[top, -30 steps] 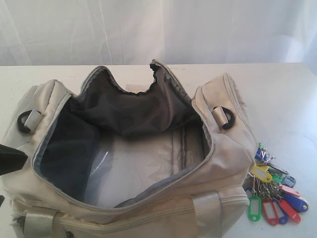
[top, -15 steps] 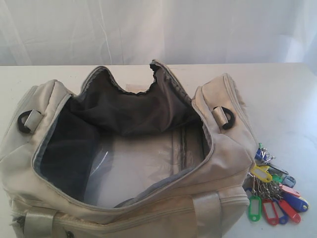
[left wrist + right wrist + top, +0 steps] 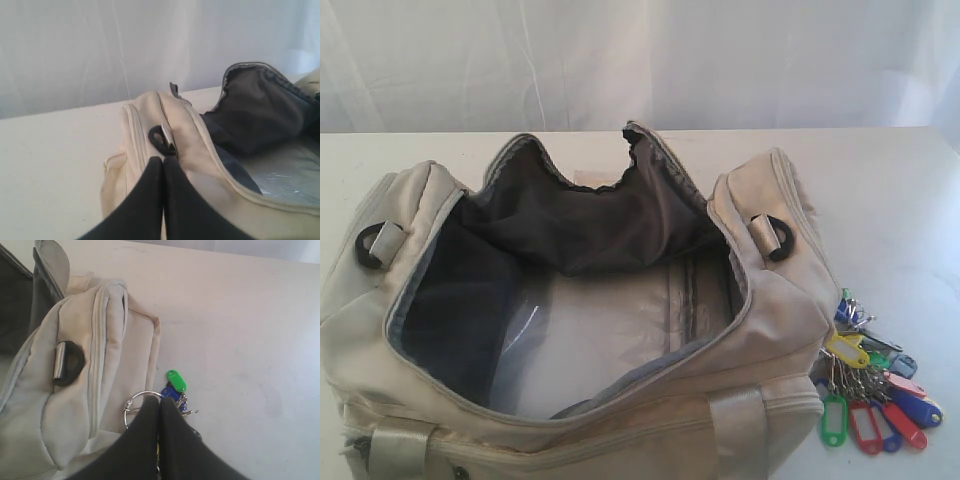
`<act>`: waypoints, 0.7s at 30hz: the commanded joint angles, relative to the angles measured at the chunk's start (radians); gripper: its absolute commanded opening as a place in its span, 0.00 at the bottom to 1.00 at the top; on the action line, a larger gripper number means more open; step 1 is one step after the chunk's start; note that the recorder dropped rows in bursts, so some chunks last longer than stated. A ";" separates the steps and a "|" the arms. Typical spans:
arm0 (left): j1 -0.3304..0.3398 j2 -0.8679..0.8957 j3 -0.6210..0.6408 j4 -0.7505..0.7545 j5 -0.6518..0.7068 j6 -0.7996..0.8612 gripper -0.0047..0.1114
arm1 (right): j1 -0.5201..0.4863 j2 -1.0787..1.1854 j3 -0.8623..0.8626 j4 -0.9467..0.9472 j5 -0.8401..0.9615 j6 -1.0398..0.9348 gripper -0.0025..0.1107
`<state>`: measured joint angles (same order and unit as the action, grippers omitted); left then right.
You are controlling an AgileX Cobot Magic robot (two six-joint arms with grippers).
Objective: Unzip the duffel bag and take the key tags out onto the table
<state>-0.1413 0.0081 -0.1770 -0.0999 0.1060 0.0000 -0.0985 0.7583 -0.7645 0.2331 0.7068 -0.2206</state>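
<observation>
Now that our left gripper (image 3: 162, 159) has backed away, it and the right gripper (image 3: 159, 400) are clenched empty; colourful plastic key tags (image 3: 868, 385) lie on the white table (image 3: 900, 200) beside the unzipped cream fabric duffel bag (image 3: 775, 300). Looks finished.

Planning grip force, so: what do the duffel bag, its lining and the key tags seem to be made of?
Duffel bag: matte cream woven fabric, perhaps canvas; it sags and creases.
Lining: thin dark grey cloth, likely synthetic, faintly shiny, crumpled.
Key tags: glossy coloured plastic, on glinting metal-looking rings.
</observation>
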 commanded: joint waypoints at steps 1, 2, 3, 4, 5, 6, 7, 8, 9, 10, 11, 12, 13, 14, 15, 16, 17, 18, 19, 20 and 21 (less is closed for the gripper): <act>0.000 -0.008 0.070 -0.018 -0.042 -0.109 0.04 | -0.001 -0.009 0.005 0.001 -0.001 0.005 0.02; 0.000 -0.008 0.074 -0.018 -0.042 -0.123 0.04 | -0.001 -0.009 0.005 0.001 -0.001 0.005 0.02; 0.000 -0.008 0.074 -0.018 -0.042 -0.138 0.04 | -0.001 -0.009 0.005 0.001 -0.001 0.005 0.02; 0.000 -0.008 0.074 -0.018 -0.042 -0.143 0.04 | -0.001 -0.009 0.005 0.001 -0.001 0.005 0.02; 0.000 -0.008 0.074 -0.018 -0.047 -0.151 0.04 | -0.001 -0.009 0.005 0.001 -0.001 0.005 0.02; 0.000 -0.008 0.074 -0.018 -0.052 -0.154 0.04 | -0.001 -0.009 0.005 0.001 -0.001 0.005 0.02; 0.000 -0.008 0.074 -0.018 -0.054 -0.154 0.04 | -0.001 -0.009 0.005 0.001 -0.001 0.005 0.02; 0.000 -0.008 0.074 -0.018 -0.057 -0.154 0.04 | -0.001 -0.009 0.005 0.001 -0.001 0.005 0.02; 0.000 -0.008 0.074 -0.018 -0.057 -0.154 0.04 | -0.001 -0.009 0.005 0.001 -0.001 0.005 0.02; 0.000 -0.008 0.076 -0.018 -0.059 -0.154 0.04 | -0.001 -0.009 0.005 0.001 -0.001 0.005 0.02; 0.000 -0.008 0.077 -0.018 -0.056 -0.159 0.04 | -0.001 -0.009 0.005 0.001 -0.001 0.005 0.02; 0.000 -0.008 0.077 -0.018 -0.051 -0.161 0.04 | -0.001 -0.009 0.005 0.001 -0.001 0.005 0.02; 0.000 -0.008 0.077 -0.018 -0.045 -0.161 0.04 | -0.001 -0.009 0.005 0.001 -0.001 0.005 0.02; 0.000 -0.008 0.077 -0.009 -0.037 -0.161 0.04 | -0.001 -0.009 0.005 0.001 -0.001 0.005 0.02; 0.000 -0.008 0.077 0.006 -0.032 -0.161 0.04 | -0.001 -0.009 0.005 0.001 -0.001 0.005 0.02; 0.000 -0.008 0.077 0.024 -0.022 -0.153 0.04 | -0.001 -0.009 0.005 0.001 -0.001 0.005 0.02; 0.000 -0.008 0.077 0.043 -0.003 -0.141 0.04 | -0.001 -0.009 0.005 0.001 -0.001 0.005 0.02; 0.000 -0.008 0.077 0.057 0.018 -0.134 0.04 | -0.001 -0.009 0.005 0.001 -0.001 0.005 0.02; 0.000 -0.008 0.077 0.061 0.046 -0.130 0.04 | -0.001 -0.009 0.005 0.001 -0.001 0.005 0.02; 0.000 -0.008 0.089 0.062 0.080 -0.127 0.04 | -0.001 -0.009 0.005 0.001 -0.001 0.005 0.02; 0.000 -0.008 0.107 0.062 0.080 -0.127 0.04 | -0.001 -0.009 0.005 0.001 -0.001 0.005 0.02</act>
<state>-0.1413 0.0049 -0.1010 -0.0474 0.1485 -0.1339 -0.0985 0.7583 -0.7645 0.2331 0.7068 -0.2206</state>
